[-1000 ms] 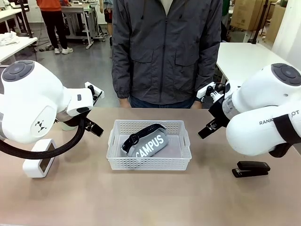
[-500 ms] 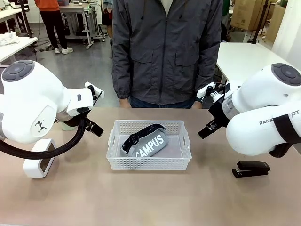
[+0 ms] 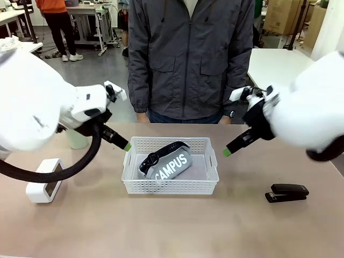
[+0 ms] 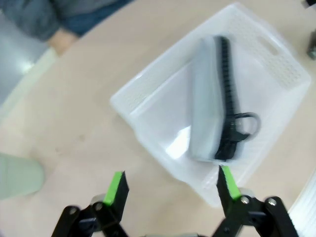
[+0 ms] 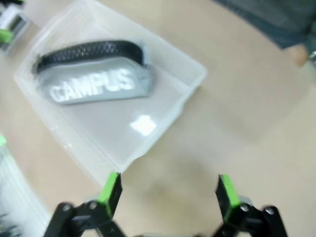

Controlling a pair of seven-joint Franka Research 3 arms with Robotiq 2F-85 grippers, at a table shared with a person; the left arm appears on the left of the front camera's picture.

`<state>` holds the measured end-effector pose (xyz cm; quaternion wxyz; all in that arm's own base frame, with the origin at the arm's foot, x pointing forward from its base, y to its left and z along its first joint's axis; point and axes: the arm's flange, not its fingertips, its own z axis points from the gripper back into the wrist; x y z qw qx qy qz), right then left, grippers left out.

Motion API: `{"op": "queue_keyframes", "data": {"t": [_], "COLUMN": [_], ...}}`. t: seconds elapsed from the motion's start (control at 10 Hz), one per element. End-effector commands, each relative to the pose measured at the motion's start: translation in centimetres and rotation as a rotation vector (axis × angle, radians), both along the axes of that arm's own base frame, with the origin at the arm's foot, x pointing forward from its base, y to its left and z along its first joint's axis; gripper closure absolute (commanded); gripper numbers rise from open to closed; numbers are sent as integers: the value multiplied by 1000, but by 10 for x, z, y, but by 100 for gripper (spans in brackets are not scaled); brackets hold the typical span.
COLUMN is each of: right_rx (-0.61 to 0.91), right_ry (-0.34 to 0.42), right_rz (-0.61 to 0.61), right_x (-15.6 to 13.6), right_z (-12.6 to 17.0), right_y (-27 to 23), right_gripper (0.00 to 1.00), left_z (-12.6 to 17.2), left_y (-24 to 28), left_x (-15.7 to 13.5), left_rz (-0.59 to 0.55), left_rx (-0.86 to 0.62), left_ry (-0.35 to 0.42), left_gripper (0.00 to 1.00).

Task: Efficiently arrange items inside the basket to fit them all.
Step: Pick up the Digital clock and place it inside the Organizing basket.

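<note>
The white lattice basket [image 3: 172, 186] sits at the table's middle with the grey "CAMPUS" pouch [image 3: 169, 163] lying slanted inside, its black strap on the far side. My left gripper [image 3: 127, 145] hovers open just off the basket's left end. In the left wrist view the basket [image 4: 143, 106] and pouch [image 4: 207, 108] lie ahead of the open left gripper [image 4: 173, 183]. My right gripper [image 3: 227, 152] hangs open off the basket's right end, and in its wrist view the basket [image 5: 192, 74] and pouch [image 5: 94, 84] lie beyond the right gripper [image 5: 169, 190]. Neither gripper holds anything.
A black stapler [image 3: 287, 192] lies on the table at the right. A white box [image 3: 45, 186] rests at the left, and a pale green cup [image 3: 77, 140] stands behind my left arm. A person [image 3: 191, 59] stands at the far edge.
Both arms have swung inward and up, bringing their fingertips close to the basket's two short ends. The basket, pouch, stapler and box have not moved.
</note>
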<state>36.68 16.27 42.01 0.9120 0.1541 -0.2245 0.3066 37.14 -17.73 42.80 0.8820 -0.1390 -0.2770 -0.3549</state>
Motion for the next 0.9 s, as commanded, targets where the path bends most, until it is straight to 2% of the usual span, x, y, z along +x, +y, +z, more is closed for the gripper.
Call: {"op": "queue_keyframes", "data": {"t": [0.0,0.1,0.2,0.3,0.4,0.6,0.8], "right_rx": [262,362,465,565,637,735,873], "right_ry": [40,12,-10,-54,-87,-98,-114], "right_rz": [18,80,117,78,20,-116,-256], "right_x": [-40,-59,-78,-97,-112,-138,-156], "right_z": [37,51,62,68,67,51,27], "right_y": [-63,-81,-105,-140,-173,-233,-285], "right_gripper": [0,0,0,0,0,0,0], "left_z": [26,36,45,55,52,26,-7], "left_y": [72,90,114,148,188,272,323], "left_x": [-48,-63,-77,-90,-97,-115,-136], "left_rz": [-116,-149,-122,-65,8,202,343], "left_rx": [-183,-290,-380,-497,-652,-913,-1109], "left_ry": [114,145,171,197,168,149,132], "left_gripper": [7,7,7,7,7,7,7]}}
